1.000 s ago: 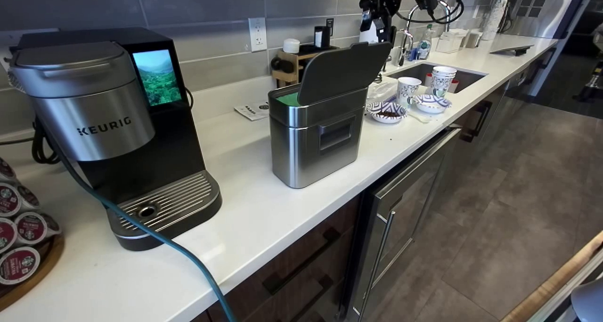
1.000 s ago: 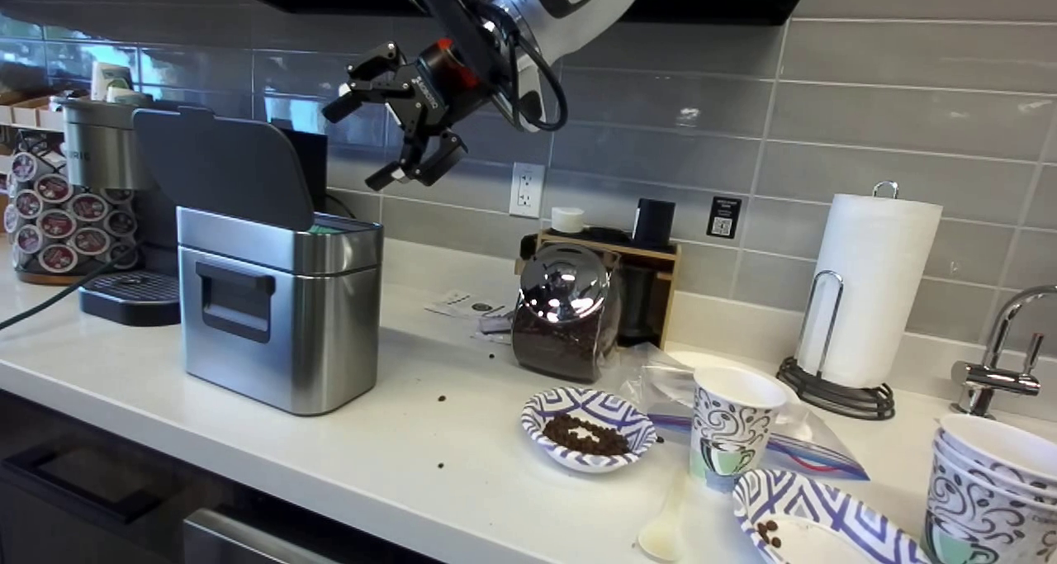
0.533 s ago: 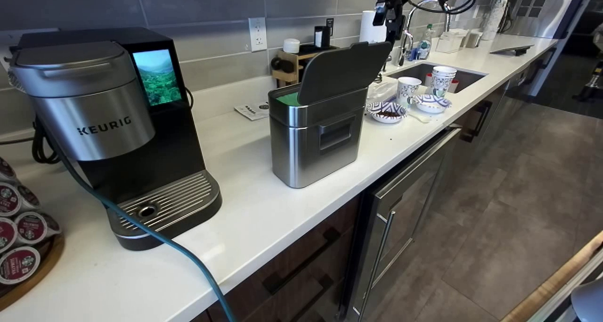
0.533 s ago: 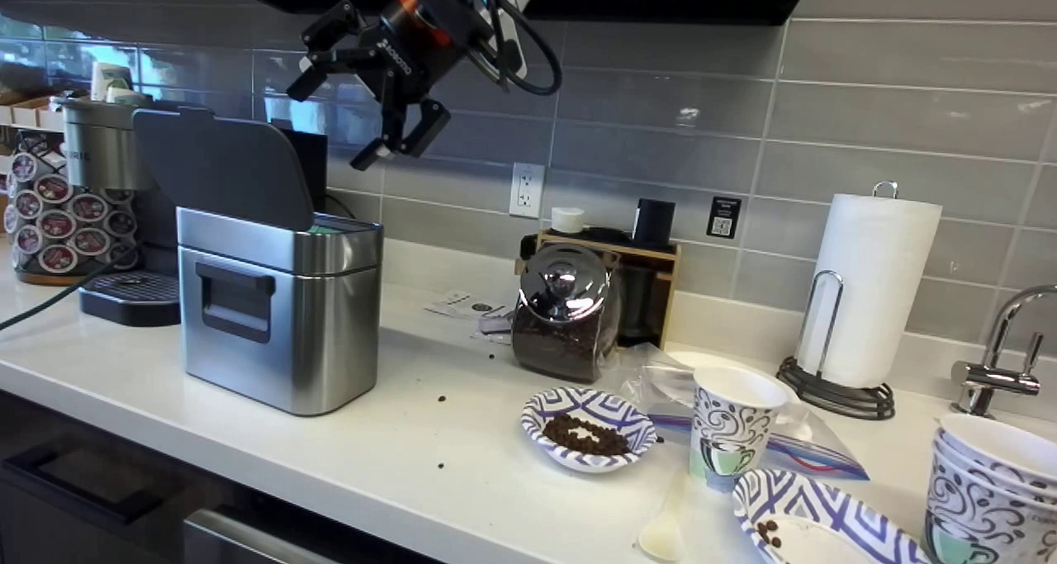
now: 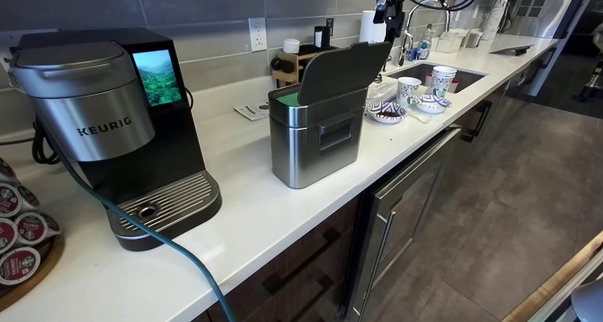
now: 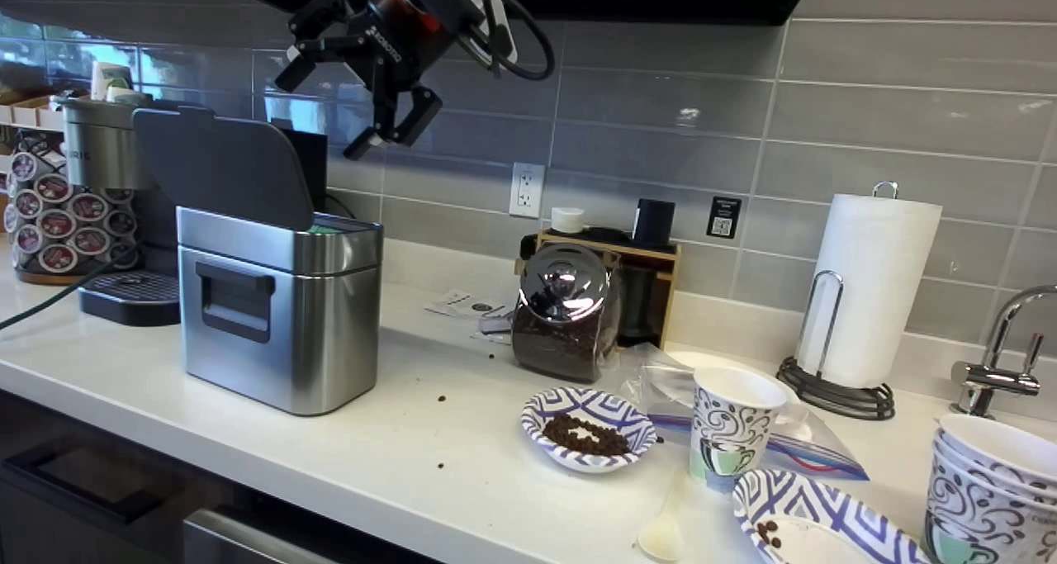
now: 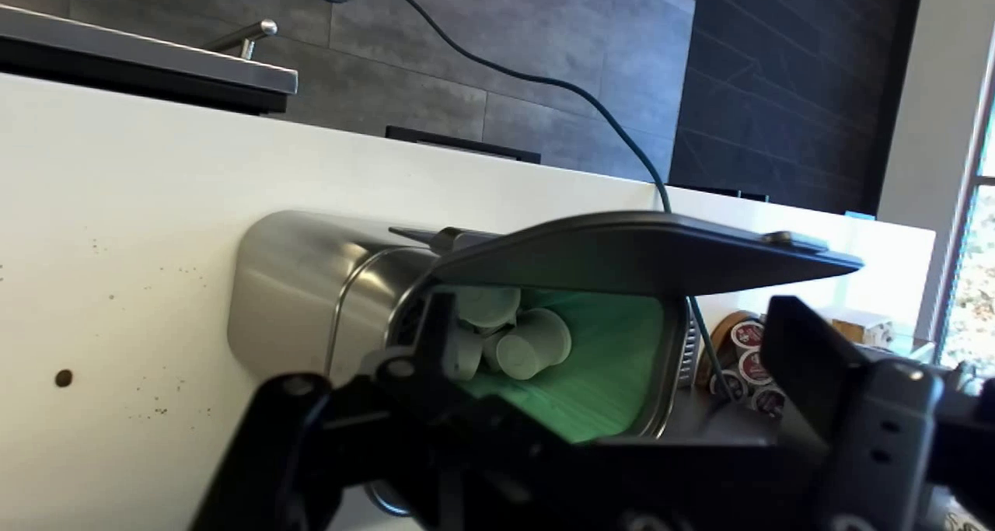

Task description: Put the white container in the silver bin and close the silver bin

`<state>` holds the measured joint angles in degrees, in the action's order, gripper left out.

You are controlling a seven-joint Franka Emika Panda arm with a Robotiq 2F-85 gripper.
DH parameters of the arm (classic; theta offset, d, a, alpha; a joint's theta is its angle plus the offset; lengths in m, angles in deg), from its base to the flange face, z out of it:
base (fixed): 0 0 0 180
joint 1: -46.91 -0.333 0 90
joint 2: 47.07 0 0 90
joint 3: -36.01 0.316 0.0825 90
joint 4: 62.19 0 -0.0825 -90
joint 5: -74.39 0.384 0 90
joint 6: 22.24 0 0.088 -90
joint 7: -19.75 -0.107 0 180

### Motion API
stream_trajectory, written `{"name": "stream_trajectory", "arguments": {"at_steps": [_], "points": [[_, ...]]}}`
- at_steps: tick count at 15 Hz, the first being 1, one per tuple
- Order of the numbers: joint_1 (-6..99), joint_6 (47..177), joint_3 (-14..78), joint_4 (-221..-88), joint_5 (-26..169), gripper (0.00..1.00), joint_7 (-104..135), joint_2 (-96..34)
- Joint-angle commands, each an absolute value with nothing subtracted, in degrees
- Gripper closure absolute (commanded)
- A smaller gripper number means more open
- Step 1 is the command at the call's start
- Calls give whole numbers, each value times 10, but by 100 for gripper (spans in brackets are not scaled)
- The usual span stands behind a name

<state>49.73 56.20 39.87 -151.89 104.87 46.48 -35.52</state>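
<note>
The tool [image 6: 328, 106] hangs with jaws wide apart, nothing between them; rounded white containers [image 7: 536, 346] lie inside the boxy brushed-steel silver bin [image 6: 330, 333], the task's one presumably among them; I'd round the raised flat dark-grey lid [image 6: 223, 168], then ease its outer face over.

In an exterior view, the bin [image 6: 277, 333] stands on the desk [image 6: 413, 448], coffee machine [image 6: 116, 151] left, jar [image 6: 570, 337] right, claw [image 6: 328, 108] well above the desk. The bowl [image 6: 588, 432] lies before the jar, left of the cup [image 6: 733, 428]. In the wrist view, containers [image 7: 536, 343] lie inside the bin.
</note>
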Motion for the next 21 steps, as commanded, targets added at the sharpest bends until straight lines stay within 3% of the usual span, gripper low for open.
{"name": "stream_trajectory", "arguments": {"at_steps": [1, 9, 14, 21], "points": [[469, 550, 410, -1512, 1009, 0, 455, -401], [396, 583, 450, -1545, 855, 0, 389, -495], [373, 689, 471, -1610, 758, 0, 327, -563], [374, 862, 463, -1771, 812, 0, 184, -674]]}}
